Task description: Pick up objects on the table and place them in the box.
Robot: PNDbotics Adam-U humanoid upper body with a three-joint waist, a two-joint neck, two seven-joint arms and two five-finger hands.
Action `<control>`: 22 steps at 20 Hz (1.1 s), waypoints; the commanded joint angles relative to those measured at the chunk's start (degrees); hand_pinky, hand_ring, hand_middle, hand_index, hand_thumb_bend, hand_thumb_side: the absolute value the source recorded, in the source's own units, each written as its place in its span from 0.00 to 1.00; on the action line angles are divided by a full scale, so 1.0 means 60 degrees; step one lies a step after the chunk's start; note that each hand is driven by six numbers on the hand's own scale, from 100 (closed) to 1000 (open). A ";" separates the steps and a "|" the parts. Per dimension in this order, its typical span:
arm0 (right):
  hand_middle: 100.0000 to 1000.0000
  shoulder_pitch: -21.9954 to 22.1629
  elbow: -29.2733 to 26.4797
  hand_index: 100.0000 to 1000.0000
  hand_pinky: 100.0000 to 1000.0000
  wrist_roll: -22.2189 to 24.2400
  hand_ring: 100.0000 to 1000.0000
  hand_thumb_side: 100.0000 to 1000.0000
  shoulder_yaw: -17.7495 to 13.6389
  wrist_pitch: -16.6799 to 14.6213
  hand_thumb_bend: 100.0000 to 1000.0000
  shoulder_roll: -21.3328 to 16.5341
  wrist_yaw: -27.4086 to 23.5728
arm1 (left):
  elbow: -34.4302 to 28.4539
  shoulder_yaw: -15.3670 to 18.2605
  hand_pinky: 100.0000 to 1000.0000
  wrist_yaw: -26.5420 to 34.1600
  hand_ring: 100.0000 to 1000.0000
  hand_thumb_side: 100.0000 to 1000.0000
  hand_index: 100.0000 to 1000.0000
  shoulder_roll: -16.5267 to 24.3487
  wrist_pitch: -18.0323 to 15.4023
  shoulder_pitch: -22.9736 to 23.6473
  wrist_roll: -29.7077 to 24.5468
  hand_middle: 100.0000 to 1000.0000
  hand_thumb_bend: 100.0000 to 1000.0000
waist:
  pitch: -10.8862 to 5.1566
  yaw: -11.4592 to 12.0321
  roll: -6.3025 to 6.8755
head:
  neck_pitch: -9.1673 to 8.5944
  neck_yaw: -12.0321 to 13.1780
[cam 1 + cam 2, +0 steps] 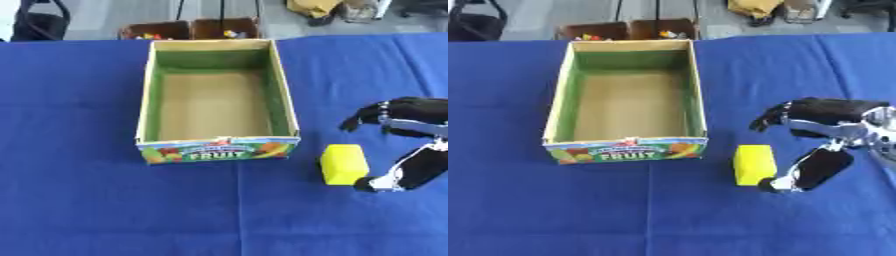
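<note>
A yellow block (pixel 343 164) lies on the blue tablecloth, just right of the front corner of the cardboard fruit box (pixel 145 110). The box stands open with nothing showing inside. My right hand (pixel 826 131) comes in from the right, spread around the block: the thumb tip (pixel 773 185) sits at the block's near right corner, and the fingers (pixel 767 120) curve above its far side without touching it. The hand is open. My left hand does not show in either view.
The blue cloth (pixel 79 200) covers the whole table. Beyond the far edge stand two brown boxes (pixel 192 29) with small coloured items, and the floor holds bags and chair legs.
</note>
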 commanded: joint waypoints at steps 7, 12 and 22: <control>0.78 -0.0310 -0.0139 0.94 0.65 0.0168 0.90 0.50 0.0164 0.0414 0.43 -0.0056 0.0368 | -0.0182 0.0003 0.56 0.0059 0.87 1.00 0.93 0.0035 -0.0011 -0.0091 -0.0054 0.87 0.00 | -0.0197 0.0103 -0.0104 | -0.0157 -0.0111; 0.76 -0.0370 -0.0139 0.92 0.63 0.0188 0.88 0.49 0.0307 0.0525 0.40 -0.0005 0.0359 | -0.0182 -0.0003 0.56 0.0072 0.87 1.00 0.93 0.0015 0.0000 -0.0085 -0.0053 0.87 0.00 | -0.0163 0.0126 -0.0107 | -0.0152 -0.0114; 0.72 -0.0320 -0.0139 0.88 0.61 0.0475 0.87 0.36 0.0476 0.0651 0.28 0.0015 0.0504 | -0.0182 -0.0010 0.56 0.0092 0.87 1.00 0.93 -0.0006 0.0002 -0.0067 -0.0051 0.86 0.00 | -0.0124 0.0173 -0.0091 | -0.0141 -0.0131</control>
